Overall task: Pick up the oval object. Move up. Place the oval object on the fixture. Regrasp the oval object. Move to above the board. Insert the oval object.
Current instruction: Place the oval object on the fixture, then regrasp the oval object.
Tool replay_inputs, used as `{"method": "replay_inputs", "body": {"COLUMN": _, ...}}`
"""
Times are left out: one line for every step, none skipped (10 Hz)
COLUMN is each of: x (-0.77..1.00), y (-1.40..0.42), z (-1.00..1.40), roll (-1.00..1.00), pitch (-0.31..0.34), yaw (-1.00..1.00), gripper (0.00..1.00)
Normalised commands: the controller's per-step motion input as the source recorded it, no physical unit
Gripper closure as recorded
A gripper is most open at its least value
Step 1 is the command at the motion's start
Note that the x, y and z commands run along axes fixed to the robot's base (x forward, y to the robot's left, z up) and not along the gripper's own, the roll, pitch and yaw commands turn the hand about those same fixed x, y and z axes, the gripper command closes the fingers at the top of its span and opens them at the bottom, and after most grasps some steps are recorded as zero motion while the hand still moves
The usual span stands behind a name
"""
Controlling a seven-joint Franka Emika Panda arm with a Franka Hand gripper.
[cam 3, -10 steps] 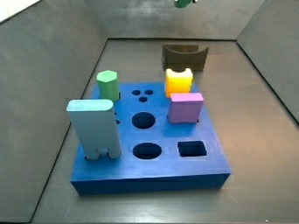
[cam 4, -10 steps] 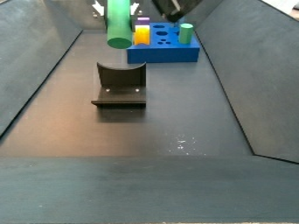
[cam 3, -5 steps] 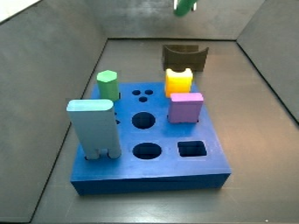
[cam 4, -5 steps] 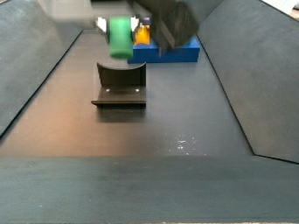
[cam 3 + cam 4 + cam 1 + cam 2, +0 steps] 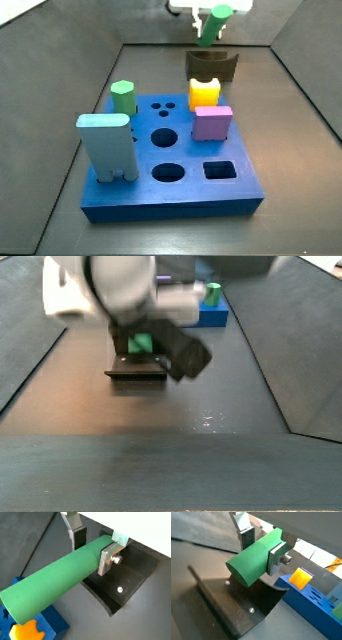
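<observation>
Right above the fixture [image 5: 234, 609], your tool [image 5: 92, 543] is clamped on the oval object [image 5: 60, 577]. Line the rod up with the notch, lower slowly, let go only once it's seated.

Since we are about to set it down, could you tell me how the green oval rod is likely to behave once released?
The oval object, clamped in the gripper above the fixture, looks rigid and smooth, so it may slip. Its rounded sides suggest that it could roll unless the fixture's notch cradles it. It overhangs the fingers far, so it may tip.
</observation>
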Motion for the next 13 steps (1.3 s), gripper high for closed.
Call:
{"method": "replay_inputs", "body": {"x": 0.20, "y": 0.13, "z": -1.00, "roll": -0.39, "pitch": 0.045, "yaw": -0.13, "gripper": 1.00}}
{"method": "replay_inputs", "body": {"x": 0.20, "y": 0.12, "z": -0.98, "roll": -0.27, "pitch": 0.043, "yaw": -0.12, "gripper": 1.00}}
{"method": "replay_inputs", "body": {"x": 0.15, "y": 0.09, "z": -0.71, "roll": -0.20, "pitch": 0.027, "yaw": -0.11, "gripper": 1.00}}
{"method": "replay_inputs", "body": {"x": 0.12, "y": 0.08, "z": -0.52, "roll": -0.19, "pitch": 0.020, "yaw": -0.10, "gripper": 1.00}}
{"method": "replay_inputs", "body": {"x": 0.11, "y": 0.10, "z": -0.42, "roll": -0.15, "pitch": 0.015, "yaw": -0.10, "gripper": 1.00}}
{"method": "replay_inputs", "body": {"x": 0.09, "y": 0.14, "z": -0.33, "roll": -0.13, "pitch": -0.007, "yaw": -0.08, "gripper": 1.00}}
{"method": "replay_inputs", "body": {"x": 0.09, "y": 0.14, "z": -0.33, "roll": -0.13, "pitch": -0.007, "yaw": -0.08, "gripper": 1.00}}
{"method": "replay_inputs", "body": {"x": 0.00, "y": 0.00, "z": 0.00, "roll": 0.00, "pitch": 0.000, "yaw": 0.00, "gripper": 0.00}}
{"method": "replay_inputs", "body": {"x": 0.00, "y": 0.00, "z": 1.00, "roll": -0.03, "pitch": 0.013, "yaw": -0.01, "gripper": 0.00}}
{"method": "replay_inputs", "body": {"x": 0.00, "y": 0.00, "z": 1.00, "roll": -0.02, "pitch": 0.016, "yaw": 0.00, "gripper": 0.00}}
{"method": "replay_inputs", "body": {"x": -0.03, "y": 0.00, "z": 1.00, "roll": 0.00, "pitch": 0.028, "yaw": 0.01, "gripper": 0.00}}
{"method": "replay_inputs", "body": {"x": -0.03, "y": 0.00, "z": 1.00, "roll": 0.03, "pitch": 0.034, "yaw": 0.01, "gripper": 0.00}}
{"method": "replay_inputs", "body": {"x": -0.04, "y": 0.00, "z": 1.00, "roll": 0.05, "pitch": 0.040, "yaw": 0.01, "gripper": 0.00}}
